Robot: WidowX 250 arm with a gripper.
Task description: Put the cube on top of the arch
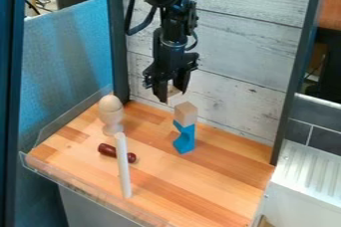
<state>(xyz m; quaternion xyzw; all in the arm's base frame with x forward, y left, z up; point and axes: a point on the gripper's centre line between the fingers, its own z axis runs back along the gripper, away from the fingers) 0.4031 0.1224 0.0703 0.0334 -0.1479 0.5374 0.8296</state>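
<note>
The gripper (170, 90) hangs in the upper middle, near the back wall, shut on a small light wooden block (174, 91) that shows partly between its fingers. Below it and slightly to the right, a light wooden cube (186, 113) sits on the top end of a blue arch (184, 139). The arch stands on end on the wooden board, its curved hollow facing left. A gap separates the held block from the cube below.
At the left, a pale egg-shaped piece (110, 104) rests on a wooden cup (112, 122). A dark red roller (108, 150) lies behind an upright white stick (123, 166). A clear ledge (77, 187) edges the wooden board (200, 186); the whitewashed wall (233, 71) rises behind.
</note>
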